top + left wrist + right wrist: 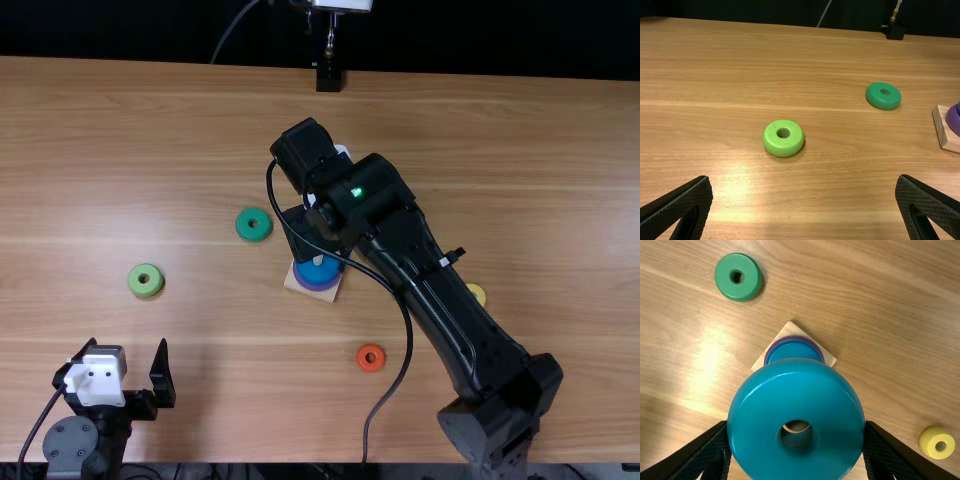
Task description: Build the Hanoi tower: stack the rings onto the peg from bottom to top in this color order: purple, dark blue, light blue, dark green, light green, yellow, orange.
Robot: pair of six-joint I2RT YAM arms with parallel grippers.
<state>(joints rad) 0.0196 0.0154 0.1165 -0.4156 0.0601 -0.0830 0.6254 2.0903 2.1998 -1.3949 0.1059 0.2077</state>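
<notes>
Right pincer [302,234] holds light blue ring [755,405] well inside the table's edges [150,68].

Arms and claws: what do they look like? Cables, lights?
Right arm: black, with a black cable looping alongside and a small green light. Left arm: black, white cover, gray round cap. Left claw and right claw: black, textured fingers.
</notes>
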